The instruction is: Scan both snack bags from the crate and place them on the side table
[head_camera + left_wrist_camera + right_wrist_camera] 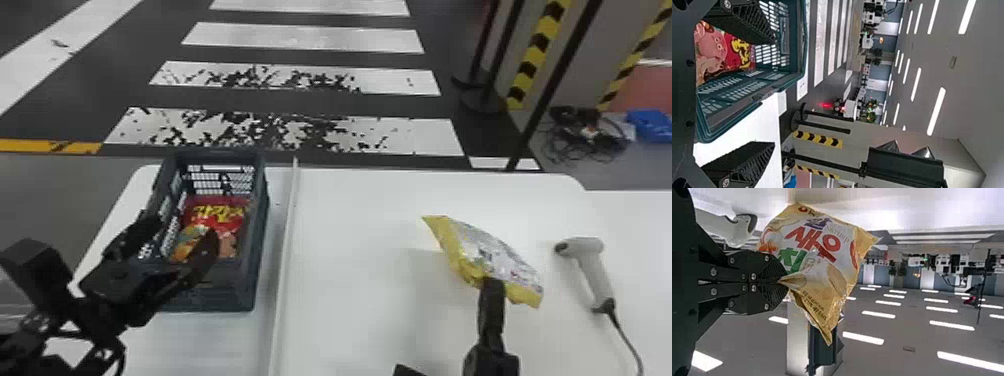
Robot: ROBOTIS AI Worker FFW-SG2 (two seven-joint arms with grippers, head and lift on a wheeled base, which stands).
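The black left arm (37,265) has blocky, angular sections and looping black cables (122,352). The black left tool (184,229) has wedge-shaped, ridged fingers (746,162); the black right tool (492,287) has round silvery screws (714,272) and ridged pads (774,297).

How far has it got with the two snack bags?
One looks lifted out: the yellow-and-white plastic snack bag, pinched in the right claw. Whether it's scanned, I can't tell. Remaining: placing it, then probably scanning and placing the red plastic snack bag lying in the dark plastic crate.
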